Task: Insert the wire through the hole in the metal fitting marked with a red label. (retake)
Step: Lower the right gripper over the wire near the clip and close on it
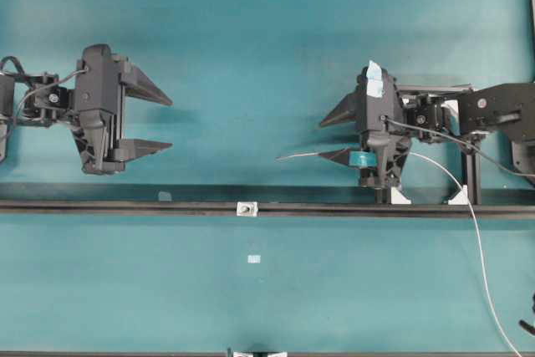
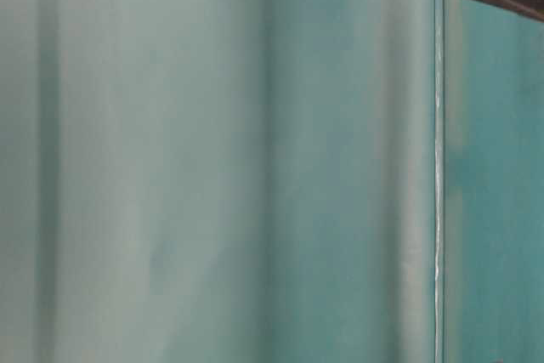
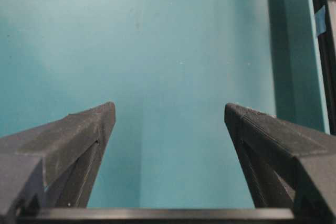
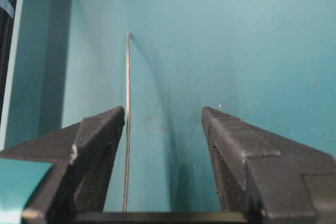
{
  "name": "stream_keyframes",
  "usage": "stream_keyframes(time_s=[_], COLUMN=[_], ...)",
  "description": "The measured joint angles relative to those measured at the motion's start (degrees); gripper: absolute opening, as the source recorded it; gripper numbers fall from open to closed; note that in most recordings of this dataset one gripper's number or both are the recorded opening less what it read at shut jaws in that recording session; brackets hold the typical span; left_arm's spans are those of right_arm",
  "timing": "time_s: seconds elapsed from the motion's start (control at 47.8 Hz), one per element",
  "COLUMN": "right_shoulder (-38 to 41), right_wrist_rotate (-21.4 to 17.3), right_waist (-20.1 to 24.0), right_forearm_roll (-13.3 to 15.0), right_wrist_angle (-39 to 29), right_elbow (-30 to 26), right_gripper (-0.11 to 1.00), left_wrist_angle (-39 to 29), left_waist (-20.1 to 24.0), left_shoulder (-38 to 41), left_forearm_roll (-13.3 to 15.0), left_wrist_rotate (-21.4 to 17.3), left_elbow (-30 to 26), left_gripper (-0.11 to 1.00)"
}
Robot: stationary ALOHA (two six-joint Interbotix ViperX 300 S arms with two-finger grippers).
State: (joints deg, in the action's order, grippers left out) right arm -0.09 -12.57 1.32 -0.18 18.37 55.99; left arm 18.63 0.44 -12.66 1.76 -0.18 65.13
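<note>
Teal worktop [image 1: 251,56], black rail [image 1: 125,206] crossing it a little in front of the middle. Metal fitting [image 1: 246,208]: small silvery square on the rail, mid-length; hole [image 1: 247,206] dark at its centre; no legible writing. Pale tape patch [image 1: 254,258] nearer the front edge. Left gripper [image 1: 159,123]: fingers spread, empty. Right gripper [image 1: 334,135]: fingers spread; wire [image 4: 127,103] runs just beside one finger, contact unclear, trailing to the right front corner.
</note>
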Motion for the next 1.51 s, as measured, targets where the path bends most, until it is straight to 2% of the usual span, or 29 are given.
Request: stream_keyframes(time_s=[1.381,1.507], right_shoulder=[5.36,5.36], right_wrist_rotate=[0.18,0.26], right_waist=[-0.53,-0.53], right_forearm_roll=[0.00,0.00], right_wrist_angle=[1.49,1.49], right_elbow=[-3.87,-3.78], right_gripper=[0.64,0.61], left_wrist_angle=[0.00,0.00], left_waist=[0.00,0.00], left_shoulder=[0.35,0.35], left_forearm_roll=[0.00,0.00], left_wrist_rotate=[0.00,0.00], left_elbow=[0.00,0.00], left_gripper=[0.54,0.54])
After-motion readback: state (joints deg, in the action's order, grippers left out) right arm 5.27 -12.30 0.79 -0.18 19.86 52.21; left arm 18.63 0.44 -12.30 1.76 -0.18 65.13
